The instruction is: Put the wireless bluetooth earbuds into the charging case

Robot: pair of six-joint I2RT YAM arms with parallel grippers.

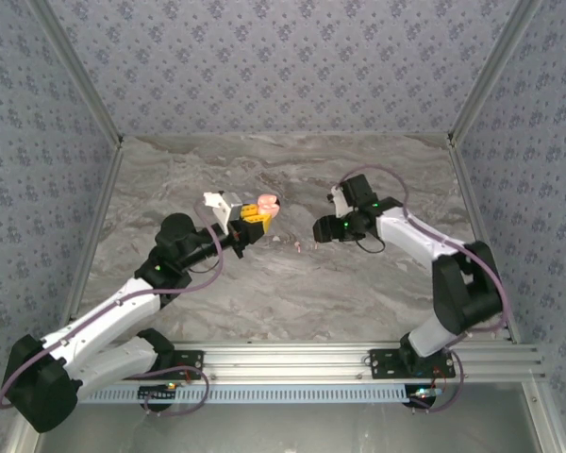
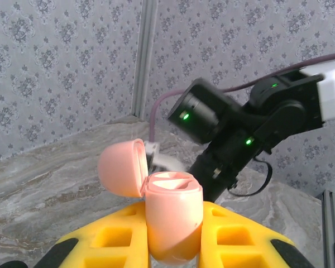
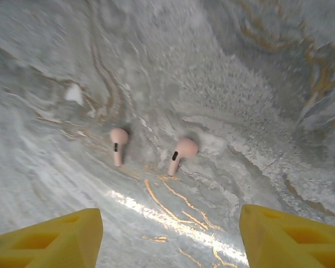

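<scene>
Earbuds (image 3: 181, 153), 2, lie on counter (image 3: 240, 84) just ahead of spread, empty right tool (image 3: 167, 240), stems toward it; left tool (image 1: 253, 217) pinches open charging case (image 2: 173, 215).

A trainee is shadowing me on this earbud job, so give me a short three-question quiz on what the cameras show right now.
1. True or false: the pink charging case in the left gripper has its lid shut.
2. How many earbuds lie on the marble table below the right gripper? A one, B two, C four.
3. Fill in: the right gripper's jaws stand ___, with nothing between them.
Key: 1 false, the lid is flipped open; 2 B; 3 open.
</scene>
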